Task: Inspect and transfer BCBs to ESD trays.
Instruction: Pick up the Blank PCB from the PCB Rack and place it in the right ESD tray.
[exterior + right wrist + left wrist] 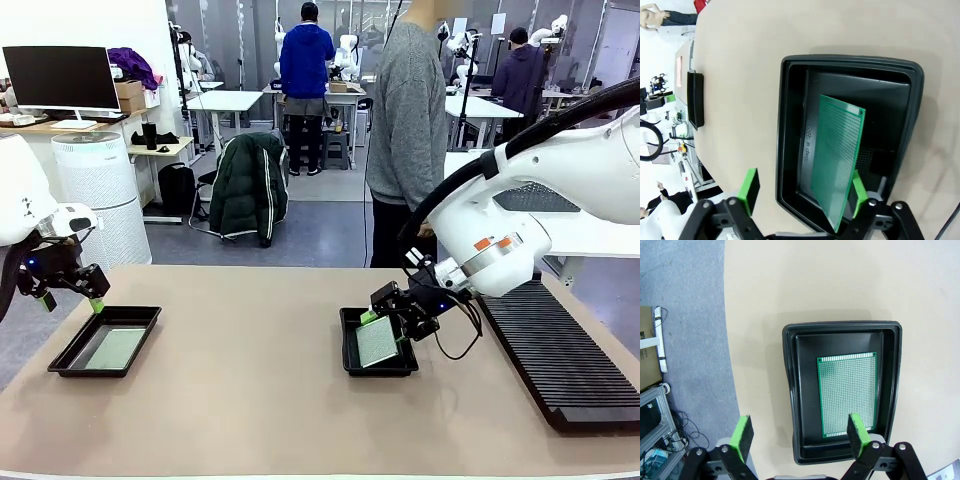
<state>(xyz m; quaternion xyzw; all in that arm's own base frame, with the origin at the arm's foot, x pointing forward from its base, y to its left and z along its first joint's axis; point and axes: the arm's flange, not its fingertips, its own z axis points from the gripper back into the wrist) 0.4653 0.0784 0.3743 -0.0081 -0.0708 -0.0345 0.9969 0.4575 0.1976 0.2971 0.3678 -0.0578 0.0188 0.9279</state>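
**Boards in both trays, both grippers spread**

Boards occupy each of the two black trays on the tan table (250,400). Near the table's left edge sits the left tray (105,341), and a green board (110,348) lies flat on its floor. In the left wrist view that same board (847,394) rests parallel to the tray's walls, closer to one long wall of the tray (790,390) than the other.

Above the left tray's far corner hangs the left gripper (70,292), its jaws spread wide with nothing between the green pads (742,436).

Near the table's middle sits the right tray (377,345). Its board (377,342) is tilted, not flat: in the right wrist view the board (837,160) leans with one long edge raised and the other down in the tray (790,125). The right gripper (385,318) hovers just over this tray's far edge, jaws spread apart; one pad (857,194) stands just beside the board's lifted edge, and whether they touch cannot be told.

Along the table's right edge lies a long black ribbed rack (555,360). A person in a grey sweater (405,120) stands at the far side.
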